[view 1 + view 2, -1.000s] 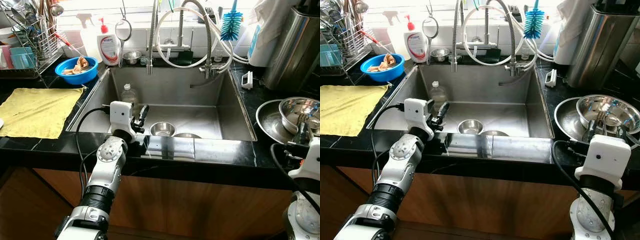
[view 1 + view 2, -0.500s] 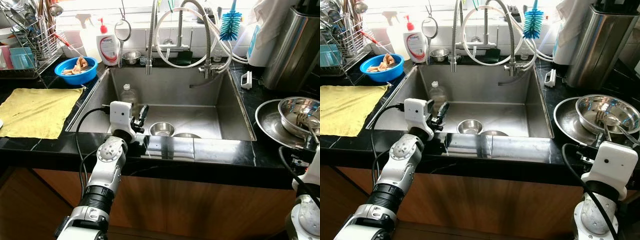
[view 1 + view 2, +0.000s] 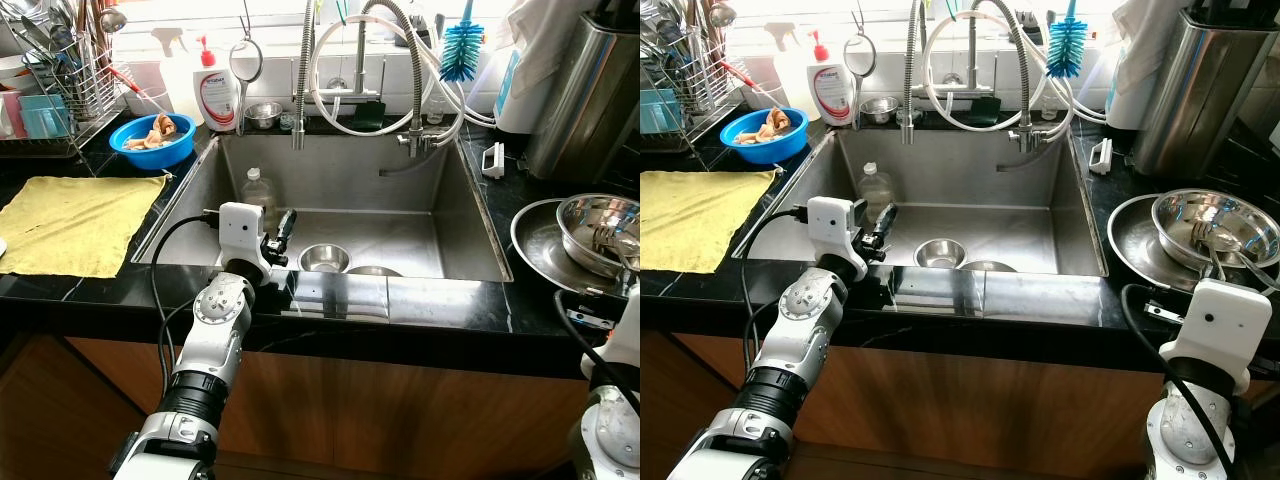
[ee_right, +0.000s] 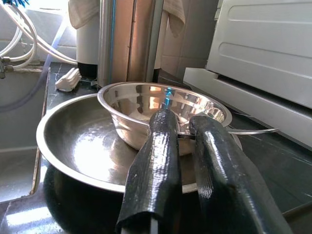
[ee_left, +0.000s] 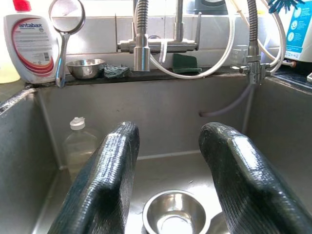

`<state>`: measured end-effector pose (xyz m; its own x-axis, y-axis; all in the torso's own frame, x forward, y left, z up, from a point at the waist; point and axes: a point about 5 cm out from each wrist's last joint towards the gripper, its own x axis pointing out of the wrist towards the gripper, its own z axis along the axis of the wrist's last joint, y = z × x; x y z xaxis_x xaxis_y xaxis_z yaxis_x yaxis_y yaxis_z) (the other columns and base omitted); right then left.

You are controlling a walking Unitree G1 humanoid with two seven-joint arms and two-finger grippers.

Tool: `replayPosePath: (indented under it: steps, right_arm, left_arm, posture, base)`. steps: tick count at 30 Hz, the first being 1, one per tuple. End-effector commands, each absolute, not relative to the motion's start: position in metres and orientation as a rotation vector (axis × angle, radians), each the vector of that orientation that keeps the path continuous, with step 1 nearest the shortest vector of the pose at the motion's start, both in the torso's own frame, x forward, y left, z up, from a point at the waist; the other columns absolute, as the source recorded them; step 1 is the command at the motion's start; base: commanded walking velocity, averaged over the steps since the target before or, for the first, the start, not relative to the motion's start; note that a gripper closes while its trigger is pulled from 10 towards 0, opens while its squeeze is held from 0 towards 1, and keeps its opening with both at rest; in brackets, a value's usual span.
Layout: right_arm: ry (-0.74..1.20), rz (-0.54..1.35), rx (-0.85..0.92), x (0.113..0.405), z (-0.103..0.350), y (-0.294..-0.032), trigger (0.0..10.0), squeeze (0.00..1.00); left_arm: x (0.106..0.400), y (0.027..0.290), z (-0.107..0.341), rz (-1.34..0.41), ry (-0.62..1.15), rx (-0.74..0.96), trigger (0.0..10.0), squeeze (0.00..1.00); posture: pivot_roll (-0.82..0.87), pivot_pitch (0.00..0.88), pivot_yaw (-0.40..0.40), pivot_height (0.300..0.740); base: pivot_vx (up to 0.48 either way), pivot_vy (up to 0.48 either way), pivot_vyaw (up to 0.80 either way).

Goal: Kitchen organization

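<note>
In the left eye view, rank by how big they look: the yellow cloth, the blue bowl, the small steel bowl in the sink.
1. Yellow cloth, spread on the black counter.
2. Blue plastic bowl.
3. Small steel bowl in the sink, though it sits lower and farther from the camera, so this last gap is less sure.

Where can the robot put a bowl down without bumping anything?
Bare sink floor right of the small steel bowl, and the front counter strip before the sink. Crowded: the right counter's nested steel bowls, and the back ledge by the soap bottle.
</note>
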<state>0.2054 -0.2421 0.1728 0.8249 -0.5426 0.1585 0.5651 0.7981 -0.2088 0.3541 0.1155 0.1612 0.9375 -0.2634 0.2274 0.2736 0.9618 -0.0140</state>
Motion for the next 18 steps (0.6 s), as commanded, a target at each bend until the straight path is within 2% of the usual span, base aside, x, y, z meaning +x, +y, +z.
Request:
replayPosePath:
  steps: [1, 10, 11, 12, 13, 14, 15, 16, 18]
  right_arm:
    - [-0.090, -0.578, -0.247, 0.209, 0.173, -0.240, 0.0, 0.00]
    - [-0.156, -0.546, -0.251, 0.212, 0.185, -0.236, 0.0, 0.00]
    - [-0.185, -0.541, -0.245, 0.213, 0.190, -0.236, 0.4, 0.00]
    - [-0.197, -0.538, -0.248, 0.213, 0.192, -0.235, 1.8, 0.00]
    - [-0.203, -0.536, -0.251, 0.214, 0.194, -0.235, 1.8, 0.00]
    - [-0.224, -0.534, -0.250, 0.214, 0.197, -0.234, 8.0, 0.00]
    - [-0.228, -0.534, -0.248, 0.214, 0.198, -0.234, 8.0, 0.00]
    - [-0.238, -0.536, -0.248, 0.214, 0.200, -0.234, 10.0, 0.00]
    - [-0.282, -0.536, -0.250, 0.214, 0.208, -0.233, 10.0, 0.00]
  left_arm:
    - [0.356, 0.122, 0.165, -0.259, -0.234, -0.032, 10.0, 0.00]
    - [0.356, 0.123, 0.165, -0.252, -0.236, -0.030, 10.0, 0.00]
    - [0.356, 0.124, 0.165, -0.251, -0.236, -0.029, 10.0, 0.00]
    - [0.356, 0.124, 0.165, -0.250, -0.236, -0.029, 10.0, 0.00]
    - [0.356, 0.124, 0.165, -0.250, -0.236, -0.029, 10.0, 0.00]
    - [0.356, 0.124, 0.165, -0.249, -0.237, -0.028, 10.0, 0.00]
    - [0.356, 0.124, 0.165, -0.249, -0.237, -0.029, 10.0, 0.00]
    - [0.356, 0.124, 0.165, -0.249, -0.236, -0.029, 10.0, 0.00]
    - [0.356, 0.124, 0.165, -0.247, -0.237, -0.029, 10.0, 0.00]
  posture:
    - [-0.08, 0.000, 0.056, 0.740]
    - [-0.08, 0.000, 0.055, 0.740]
    - [-0.08, 0.000, 0.055, 0.740]
    - [-0.08, 0.000, 0.055, 0.740]
    - [-0.08, 0.000, 0.055, 0.740]
    - [-0.08, 0.000, 0.055, 0.740]
    - [-0.08, 0.000, 0.055, 0.740]
    - [-0.08, 0.000, 0.055, 0.740]
    - [-0.08, 0.000, 0.054, 0.740]
  base:
    - [0.000, 0.000, 0.00]
    - [0.000, 0.000, 0.00]
    - [0.000, 0.000, 0.00]
    - [0.000, 0.000, 0.00]
    - [0.000, 0.000, 0.00]
    - [0.000, 0.000, 0.00]
    - [0.000, 0.000, 0.00]
    - [0.000, 0.000, 0.00]
    - [0.000, 0.000, 0.00]
